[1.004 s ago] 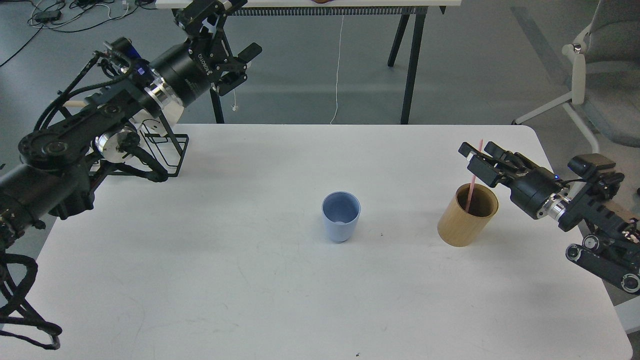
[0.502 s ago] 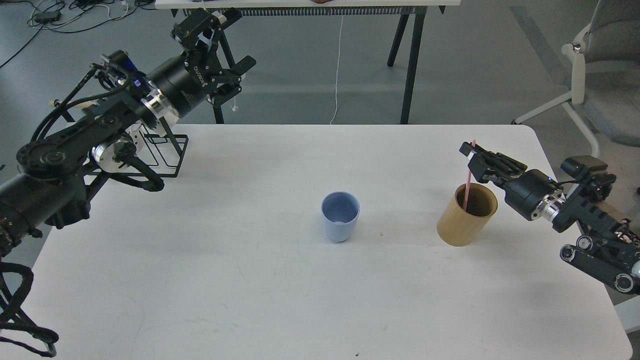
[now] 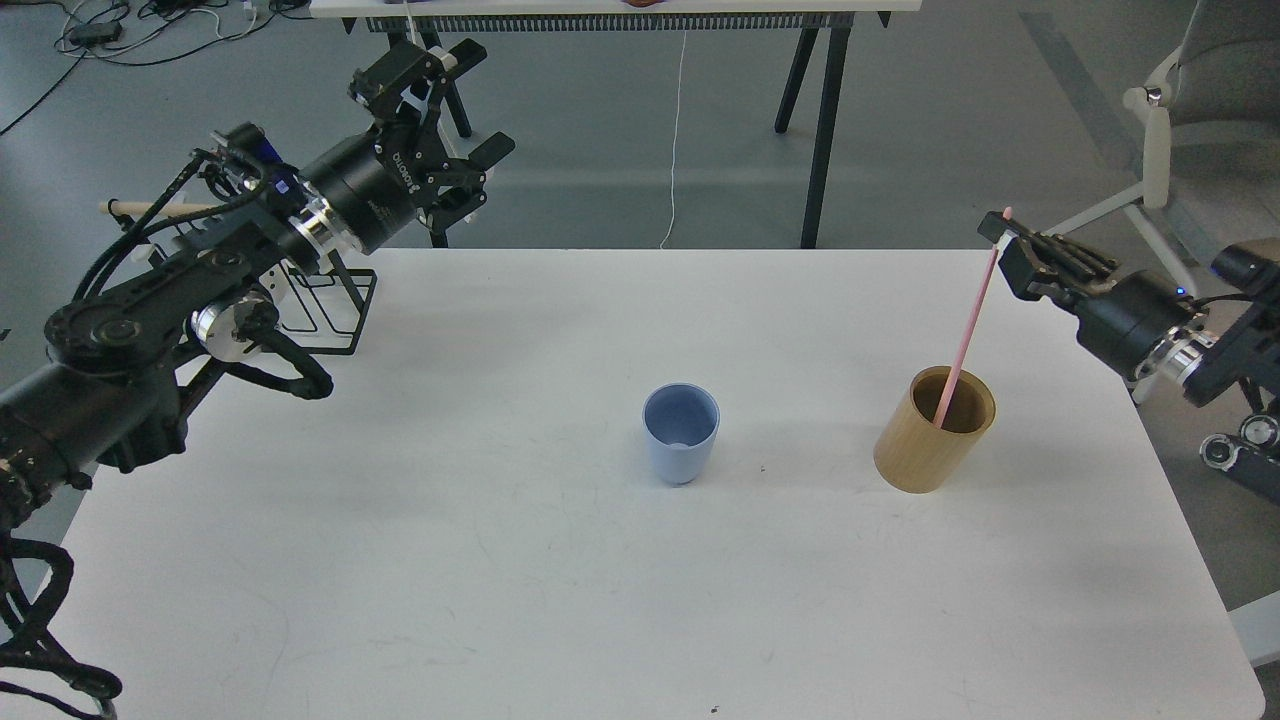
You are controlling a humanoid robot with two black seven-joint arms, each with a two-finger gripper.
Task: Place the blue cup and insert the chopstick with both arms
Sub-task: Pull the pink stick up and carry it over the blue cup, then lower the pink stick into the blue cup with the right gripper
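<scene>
item: right end effector (image 3: 1003,243), fingers closed on the top of a pink chopstick (image 3: 966,330); the stick slants down and to its left, lower tip inside the wooden holder (image 3: 932,442). item: blue cup (image 3: 681,432), upright on the white worktop (image 3: 400,560), well to the left of that end effector and below it, apart from the holder. item: left end effector (image 3: 452,120), fingers spread, holding nothing, beyond the worktop's far left edge, above a black wire rack (image 3: 330,305). step in hand, judged: drawing the chopstick out of the holder. next move calls for lifting the tip clear of the rim, carrying it left over the cup, lowering it inside.
</scene>
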